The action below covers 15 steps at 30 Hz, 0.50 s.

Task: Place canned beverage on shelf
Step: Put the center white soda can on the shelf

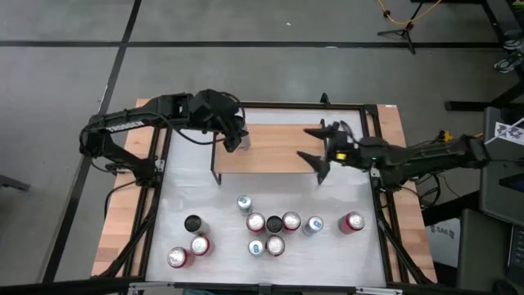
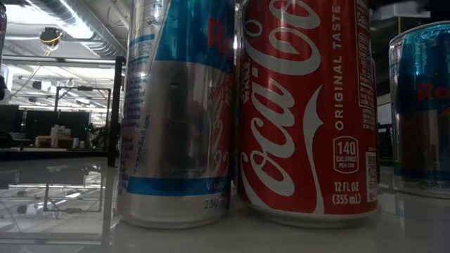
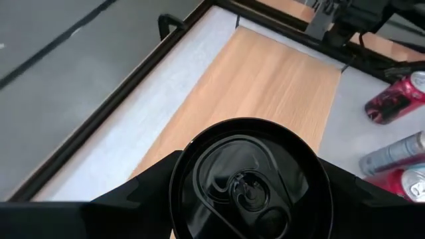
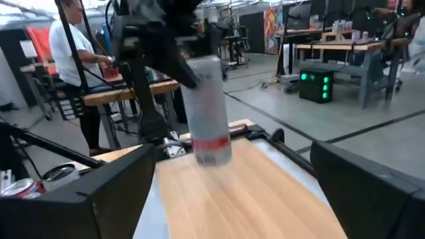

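- Can (image 4: 207, 109): slim, silver with a red band, clamped upright in the left end effector (image 1: 235, 133) just above the shelf (image 1: 282, 157) at its left end, so it can go straight down onto the plank.
- Left wrist view shows its dark lid between the fingers, wood beneath.
- Right end effector (image 1: 322, 149) is moving, fingers spread and holding nothing, at the shelf's right end.
- Spare cans (image 1: 272, 233) stand clustered on the desk (image 1: 360, 254) in front, away from the shelf.

One shelf (image 1: 270, 151), perhaps twelve cans (image 1: 255, 222), two arms (image 1: 131, 123)
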Available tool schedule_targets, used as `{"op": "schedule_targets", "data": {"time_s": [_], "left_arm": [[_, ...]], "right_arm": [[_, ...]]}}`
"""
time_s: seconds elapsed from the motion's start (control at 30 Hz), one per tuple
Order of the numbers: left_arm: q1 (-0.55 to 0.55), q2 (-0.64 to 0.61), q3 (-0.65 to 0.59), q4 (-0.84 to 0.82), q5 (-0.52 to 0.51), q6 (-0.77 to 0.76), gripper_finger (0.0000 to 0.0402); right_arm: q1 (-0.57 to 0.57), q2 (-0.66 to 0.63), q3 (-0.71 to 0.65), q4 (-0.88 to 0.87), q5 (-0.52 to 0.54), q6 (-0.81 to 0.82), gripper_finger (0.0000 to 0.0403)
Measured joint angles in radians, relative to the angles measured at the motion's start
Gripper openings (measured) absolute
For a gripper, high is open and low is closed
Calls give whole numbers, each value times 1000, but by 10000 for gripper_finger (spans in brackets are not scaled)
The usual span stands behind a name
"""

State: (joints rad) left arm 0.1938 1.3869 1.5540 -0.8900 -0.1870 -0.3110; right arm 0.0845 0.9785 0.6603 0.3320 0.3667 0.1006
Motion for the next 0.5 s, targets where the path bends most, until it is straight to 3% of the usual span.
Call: {"op": "schedule_targets", "data": {"time_s": [0.3, 0.5], "left_arm": [[2, 0, -56, -1, -6, -1, 245], [2, 1, -74, 2, -13, -1, 255]], "right_arm": [[-17, 280, 238, -100, -5, -61, 392], [-61, 394, 290, -109, -19, -61, 392]]}}
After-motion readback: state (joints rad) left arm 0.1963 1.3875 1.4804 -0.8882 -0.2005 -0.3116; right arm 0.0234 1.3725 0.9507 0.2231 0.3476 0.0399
